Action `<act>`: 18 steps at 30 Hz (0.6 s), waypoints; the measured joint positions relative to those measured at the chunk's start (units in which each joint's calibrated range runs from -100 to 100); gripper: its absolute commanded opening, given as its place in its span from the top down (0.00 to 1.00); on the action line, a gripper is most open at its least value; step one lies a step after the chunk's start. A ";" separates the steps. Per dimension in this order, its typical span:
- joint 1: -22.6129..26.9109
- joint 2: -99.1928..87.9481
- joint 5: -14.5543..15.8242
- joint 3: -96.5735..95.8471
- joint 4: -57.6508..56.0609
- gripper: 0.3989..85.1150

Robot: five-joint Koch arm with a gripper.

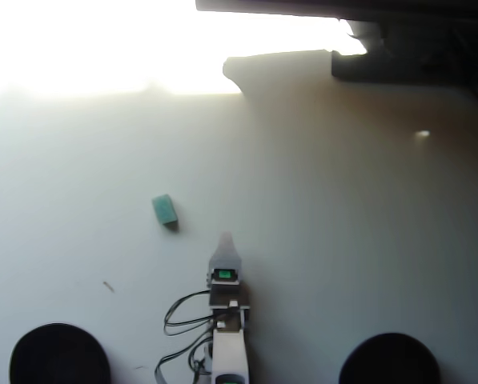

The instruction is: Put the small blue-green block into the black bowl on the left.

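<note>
The small blue-green block [165, 211] is best approached toward ten o'clock; the pincer's state cannot be told.

One small blue-green block [165, 210], two black bowls [60, 354] [390, 359].

Blown-out glare across the top left of the overhead view.
Strong light from the far side, washing the white counter [343, 240] to pure white there and fading to soft grey nearer the camera. Dark, underexposed shapes at top right. Short shadow beside the small blue-green block [165, 210]. Soft, hazy focus throughout.
</note>
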 measured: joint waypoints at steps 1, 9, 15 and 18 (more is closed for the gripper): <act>0.05 0.00 -0.10 0.00 0.00 0.48; -0.10 -12.88 -9.33 -1.29 -1.15 0.48; 2.88 -22.47 -18.22 -1.02 -3.95 0.48; 5.47 -26.26 -22.03 -1.02 -5.10 0.48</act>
